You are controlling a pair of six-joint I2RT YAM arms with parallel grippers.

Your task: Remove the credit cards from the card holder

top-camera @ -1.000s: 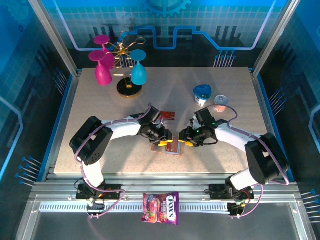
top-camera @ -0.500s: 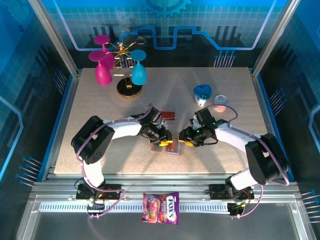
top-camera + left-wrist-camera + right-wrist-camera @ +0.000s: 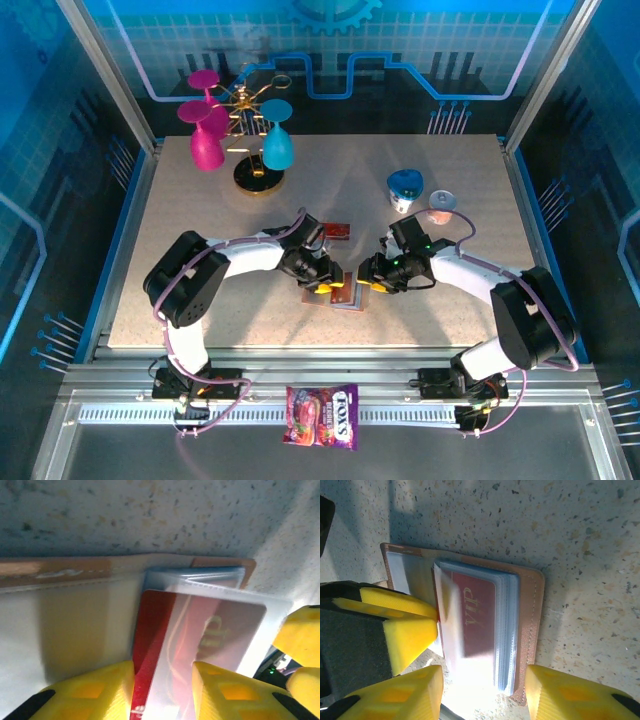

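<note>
The brown card holder [image 3: 348,298] lies open on the table between both arms, its clear sleeves [image 3: 507,630] stacked on the brown cover [image 3: 532,610]. A red credit card [image 3: 150,630] sticks partway out of a sleeve. My left gripper [image 3: 163,669] is part open at that card, its yellow finger [image 3: 410,625] against the card's edge. My right gripper [image 3: 484,672] is part open around the card holder, one jaw on each side of it. Seen from above, the left gripper [image 3: 327,287] and right gripper [image 3: 368,285] meet at the holder. Another red card [image 3: 337,230] lies loose behind them.
A gold stand with pink and teal glasses [image 3: 245,140] is at the back left. Two small cups [image 3: 405,187] [image 3: 441,205] stand behind the right arm. A purple-red candy packet [image 3: 322,415] rests on the rail in front of the table.
The left gripper and the card holder have shifted only very slightly. The right arm has stayed still.
</note>
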